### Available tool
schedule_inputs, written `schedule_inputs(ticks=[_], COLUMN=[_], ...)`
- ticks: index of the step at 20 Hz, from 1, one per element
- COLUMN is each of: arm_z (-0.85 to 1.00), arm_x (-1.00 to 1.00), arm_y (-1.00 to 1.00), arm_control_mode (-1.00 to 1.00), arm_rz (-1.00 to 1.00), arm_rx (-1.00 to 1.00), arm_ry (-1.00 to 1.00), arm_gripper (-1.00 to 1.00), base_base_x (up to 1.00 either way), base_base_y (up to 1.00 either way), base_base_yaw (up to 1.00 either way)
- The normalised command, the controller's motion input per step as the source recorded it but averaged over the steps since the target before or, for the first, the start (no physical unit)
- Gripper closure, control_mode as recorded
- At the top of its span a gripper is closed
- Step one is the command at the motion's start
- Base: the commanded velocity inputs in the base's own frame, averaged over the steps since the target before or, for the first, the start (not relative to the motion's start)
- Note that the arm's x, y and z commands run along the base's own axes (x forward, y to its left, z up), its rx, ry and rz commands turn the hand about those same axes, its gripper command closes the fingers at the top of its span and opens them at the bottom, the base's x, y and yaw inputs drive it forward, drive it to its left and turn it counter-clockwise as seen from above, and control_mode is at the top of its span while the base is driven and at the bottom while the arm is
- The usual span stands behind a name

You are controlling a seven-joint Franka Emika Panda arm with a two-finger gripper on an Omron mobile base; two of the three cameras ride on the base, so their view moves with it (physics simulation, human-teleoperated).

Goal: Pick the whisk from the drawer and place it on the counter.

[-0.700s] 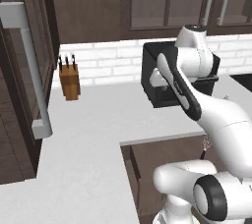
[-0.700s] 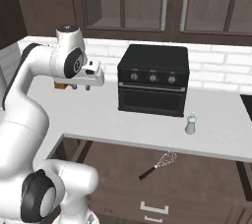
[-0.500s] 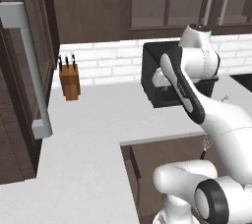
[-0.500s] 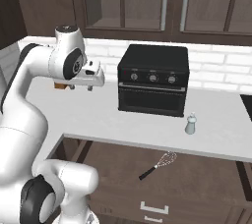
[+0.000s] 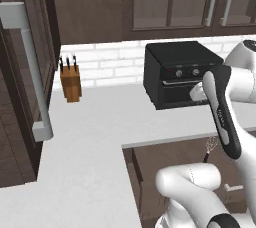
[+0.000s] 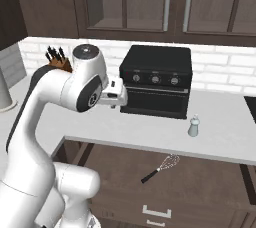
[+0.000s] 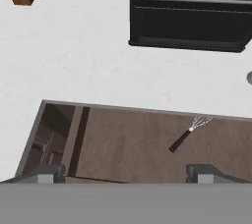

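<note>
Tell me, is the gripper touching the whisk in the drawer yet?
Apart. In the hand view the gripper is open and the whisk lies on the drawer floor well ahead of the fingertips, with bare floor between.

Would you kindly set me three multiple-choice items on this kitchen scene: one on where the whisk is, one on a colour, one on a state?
1. Where does the whisk lie?
A. On the counter beside the shaker
B. On the floor of the open drawer
C. On top of the toaster oven

2. What colour is the whisk's handle?
A. Black
B. Red
C. White

3. How is the gripper?
A. Shut on the whisk
B. Shut on the shaker
C. Open, holding nothing

Answers:
1 B: it rests on the brown floor of the drawer, below the edge of the counter.
2 A: the hand view shows a dark handle behind the wire head.
3 C: the jaws stand wide apart with the whisk lying far from them.
</note>
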Motion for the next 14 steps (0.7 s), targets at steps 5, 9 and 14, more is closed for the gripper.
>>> schedule_inputs(ticks=[5, 9, 14], arm_z=[-0.08, 0.00, 0.00], arm_x=[0.05, -0.19, -0.07], arm_y=[-0.93, 0.70, 0.87], arm_control_mode=[-1.00, -1.00, -1.00], arm_rz=[-0.03, -0.19, -0.19], arm_rx=[0.00, -0.07, -0.17], arm_ry=[0.00, -0.03, 0.00], arm_gripper=[-1.00, -1.00, -1.00], base_base_x=[0.00, 0.00, 0.00], base_base_y=[0.00, 0.00, 0.00], base_base_yaw=[0.00, 0.00, 0.00])
